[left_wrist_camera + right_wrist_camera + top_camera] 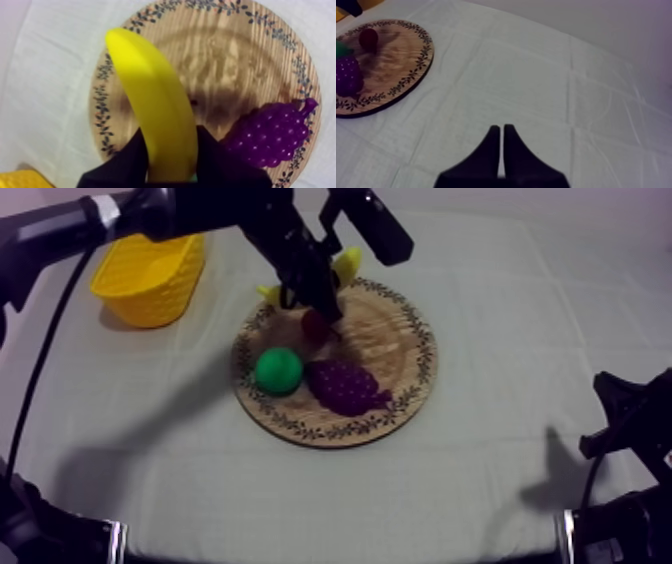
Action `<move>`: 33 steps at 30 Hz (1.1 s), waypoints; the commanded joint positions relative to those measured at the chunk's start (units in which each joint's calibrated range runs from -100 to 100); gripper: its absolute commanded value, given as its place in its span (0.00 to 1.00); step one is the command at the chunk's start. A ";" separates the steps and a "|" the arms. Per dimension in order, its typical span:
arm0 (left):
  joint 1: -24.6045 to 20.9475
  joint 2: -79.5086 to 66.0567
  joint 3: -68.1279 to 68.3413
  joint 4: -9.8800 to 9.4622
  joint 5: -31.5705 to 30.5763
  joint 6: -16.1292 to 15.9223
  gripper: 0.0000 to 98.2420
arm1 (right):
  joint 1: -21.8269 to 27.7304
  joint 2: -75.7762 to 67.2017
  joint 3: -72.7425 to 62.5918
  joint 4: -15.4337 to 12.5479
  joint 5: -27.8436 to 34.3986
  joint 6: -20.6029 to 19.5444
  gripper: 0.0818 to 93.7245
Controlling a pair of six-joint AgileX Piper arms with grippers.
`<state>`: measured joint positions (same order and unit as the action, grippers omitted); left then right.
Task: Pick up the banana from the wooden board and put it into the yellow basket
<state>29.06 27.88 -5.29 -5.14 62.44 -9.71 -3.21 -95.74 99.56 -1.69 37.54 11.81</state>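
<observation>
My left gripper (312, 296) is shut on the yellow banana (155, 115), with a black finger (131, 156) pressed to each side of it. The banana's ends (348, 264) stick out from under the arm at the far rim of the round wooden board (395, 338). From the left wrist the banana hangs over the board (230, 55), casting a shadow on the wood. The yellow basket (150, 276) stands at the far left of the table, apart from the board. My right gripper (501, 142) is shut on nothing, low over the cloth to the right of the board (396, 60).
On the board lie a round green fruit (278, 370), purple grapes (345, 385) and a small red fruit (316, 325) just below the left gripper. The grapes (272, 132) lie beside the held banana. My right arm (630, 428) rests at the table's right edge.
</observation>
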 commanded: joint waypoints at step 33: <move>-20.87 -20.89 9.41 1.25 -3.74 -0.29 0.25 | -0.15 -0.01 0.00 0.00 0.04 -0.01 0.00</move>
<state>9.41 6.88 3.76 -4.09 59.21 -9.89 -3.35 -95.74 99.56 -1.69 37.54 11.81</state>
